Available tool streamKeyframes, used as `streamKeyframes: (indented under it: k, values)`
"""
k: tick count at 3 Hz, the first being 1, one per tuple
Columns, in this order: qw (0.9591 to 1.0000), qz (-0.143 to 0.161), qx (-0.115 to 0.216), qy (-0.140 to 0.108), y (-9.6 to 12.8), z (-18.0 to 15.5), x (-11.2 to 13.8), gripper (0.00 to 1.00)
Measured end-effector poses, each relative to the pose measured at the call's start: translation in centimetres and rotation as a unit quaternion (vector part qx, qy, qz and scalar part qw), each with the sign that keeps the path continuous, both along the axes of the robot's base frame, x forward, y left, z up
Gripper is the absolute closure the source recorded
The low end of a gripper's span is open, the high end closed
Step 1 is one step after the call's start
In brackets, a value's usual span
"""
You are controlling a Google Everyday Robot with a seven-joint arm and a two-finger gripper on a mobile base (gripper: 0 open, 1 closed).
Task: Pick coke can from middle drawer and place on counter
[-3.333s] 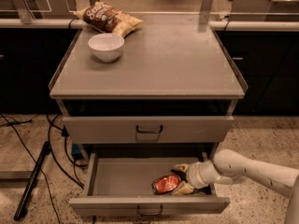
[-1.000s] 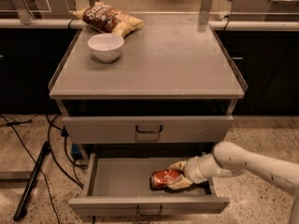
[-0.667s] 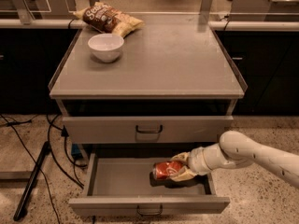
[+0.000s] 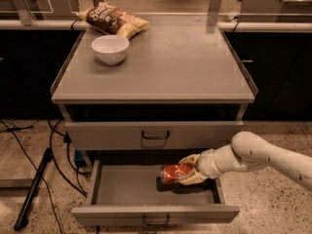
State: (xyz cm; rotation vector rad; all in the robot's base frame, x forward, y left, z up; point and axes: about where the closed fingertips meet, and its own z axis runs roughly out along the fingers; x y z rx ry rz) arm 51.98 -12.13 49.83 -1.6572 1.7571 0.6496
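The middle drawer [image 4: 122, 191] stands pulled open at the bottom of the cabinet, its handle [image 4: 156, 221] at the front. My gripper [image 4: 187, 169] reaches in from the right and is shut on the coke can [image 4: 174, 173], a red-orange can lying on its side. The can is held a little above the drawer floor, with its shadow below it. The counter [image 4: 180, 62] is the broad grey cabinet top above.
A white bowl [image 4: 110, 48] and a brown-and-yellow chip bag [image 4: 111, 20] sit at the counter's back left. The drawer front [image 4: 155, 135] above the open one is shut. Cables [image 4: 29, 179] run over the floor at the left. My white arm [image 4: 263, 155] comes in from the right.
My gripper has closed on the coke can and lifted it up off the drawer floor. The arm has risen and shifted slightly back with it.
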Motion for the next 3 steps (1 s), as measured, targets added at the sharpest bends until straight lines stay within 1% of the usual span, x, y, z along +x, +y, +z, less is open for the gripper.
streamKeyframes:
  k: [1, 2, 3]
  values:
    - [0.9999, -0.011, -0.007, -0.006, -0.9, 4.5, 0.8, 1.00]
    - [0.9995, -0.026, -0.020, 0.003, -2.5, 12.5, 1.2, 1.00]
    - [0.9992, -0.019, -0.021, 0.027, -3.2, 20.0, -0.6, 1.00]
